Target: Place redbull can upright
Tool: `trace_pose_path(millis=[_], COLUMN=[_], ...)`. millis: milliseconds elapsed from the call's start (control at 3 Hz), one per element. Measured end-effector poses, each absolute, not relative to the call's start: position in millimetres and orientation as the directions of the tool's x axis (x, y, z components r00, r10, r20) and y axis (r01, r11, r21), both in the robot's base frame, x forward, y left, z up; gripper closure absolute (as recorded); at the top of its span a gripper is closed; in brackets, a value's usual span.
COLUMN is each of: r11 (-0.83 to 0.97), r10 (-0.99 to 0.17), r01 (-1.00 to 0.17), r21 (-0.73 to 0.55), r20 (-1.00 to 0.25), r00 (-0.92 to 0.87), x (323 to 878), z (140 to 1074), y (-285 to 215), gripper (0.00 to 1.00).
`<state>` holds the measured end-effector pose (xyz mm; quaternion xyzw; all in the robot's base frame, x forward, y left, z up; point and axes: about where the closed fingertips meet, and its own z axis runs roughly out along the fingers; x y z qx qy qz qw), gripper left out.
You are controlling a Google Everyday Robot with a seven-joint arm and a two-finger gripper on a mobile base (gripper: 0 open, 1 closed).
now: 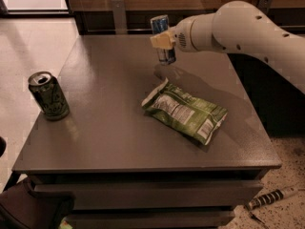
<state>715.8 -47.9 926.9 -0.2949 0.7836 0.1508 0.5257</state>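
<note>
The redbull can point(162, 38) is slim, blue and silver, and stands nearly upright in my gripper point(162, 41), which is shut on its middle. The can hangs a little above the grey table point(114, 128), over the far middle part of the top. Its shadow lies on the table just below it. My white arm point(238, 30) comes in from the right.
A dark green-black can point(48, 95) stands upright near the table's left edge. A green snack bag point(186, 111) lies flat right of centre, in front of the gripper. A striped object point(271, 198) lies on the floor at lower right. A wooden wall runs behind the table.
</note>
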Motion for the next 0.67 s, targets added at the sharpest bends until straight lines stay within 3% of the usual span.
trace_pose_path(millis=[667], r11=[0.720], r10=[-0.249], r01=[-0.689], r21=[-0.083], r20=[-0.958], r00=[-0.145], x=[718], z=[907], y=[-51], gripper=[1.00])
